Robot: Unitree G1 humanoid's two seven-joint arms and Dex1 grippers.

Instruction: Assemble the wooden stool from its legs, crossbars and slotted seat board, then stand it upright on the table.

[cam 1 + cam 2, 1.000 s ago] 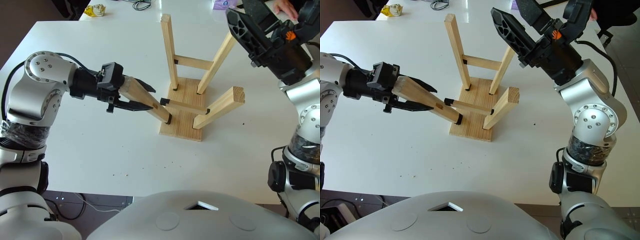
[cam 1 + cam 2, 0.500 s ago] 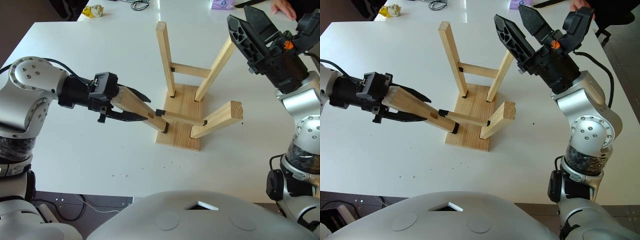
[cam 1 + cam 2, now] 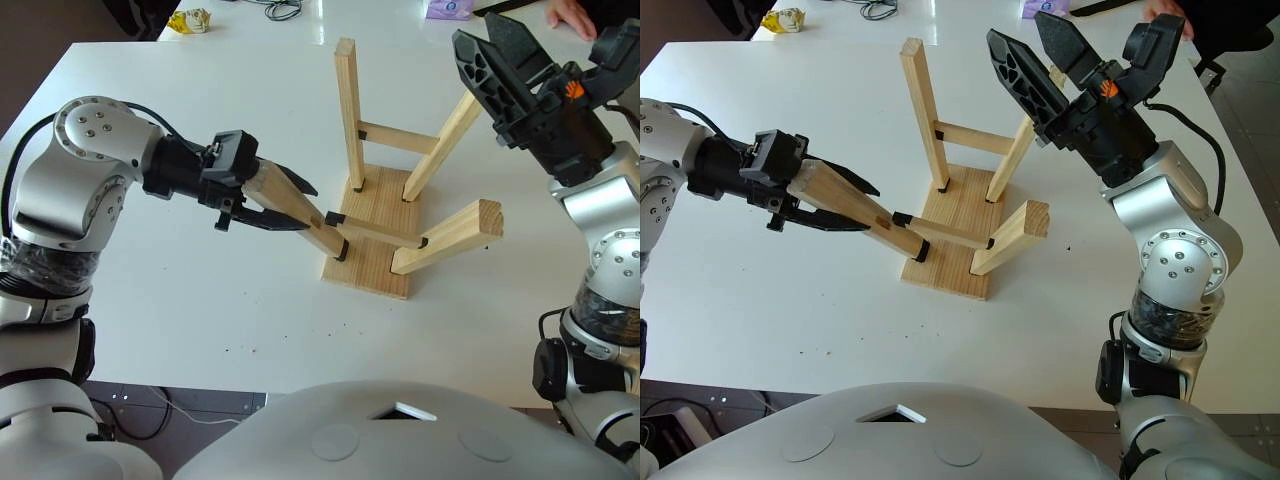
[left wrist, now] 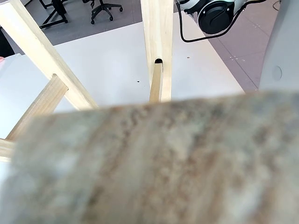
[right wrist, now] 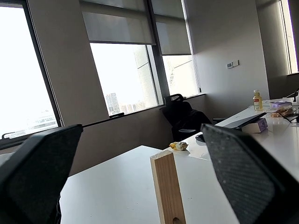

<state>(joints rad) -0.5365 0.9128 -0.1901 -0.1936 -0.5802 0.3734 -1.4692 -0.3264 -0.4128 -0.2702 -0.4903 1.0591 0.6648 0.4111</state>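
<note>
- Left gripper (image 3: 304,206), at centre left of the left eye view, is clamped on one stool leg (image 3: 323,233), which slants down to the seat board.
- Right gripper (image 3: 1048,60) hangs raised at the upper right, its fingers spread wide and holding nothing.
- The wooden stool lies upside down in the middle of the white table (image 3: 200,300), with its slotted seat board (image 3: 385,203) flat on the tabletop and the legs pointing up.
- An upright leg (image 3: 349,110) stands at the board's far edge. A tilted leg (image 3: 440,140) beside it leans toward the upper right, its top just beside the right gripper's lower finger.
- A rear crossbar (image 3: 400,137) joins those two legs.
- A front crossbar (image 3: 375,229) runs from the held leg to the fourth leg (image 3: 450,235), which leans low toward the right.
- From the left wrist, the held leg's blurred wood (image 4: 140,163) blocks most of the scene; beyond it a crossbar end sits in a leg's slot (image 4: 158,60).
- A yellow crumpled wrapper (image 3: 190,20) lies at the table's upper left, well apart from the stool, and a purple packet (image 3: 447,8) sits at the top edge.
- Small crumbs (image 3: 250,350) dot the near tabletop.
</note>
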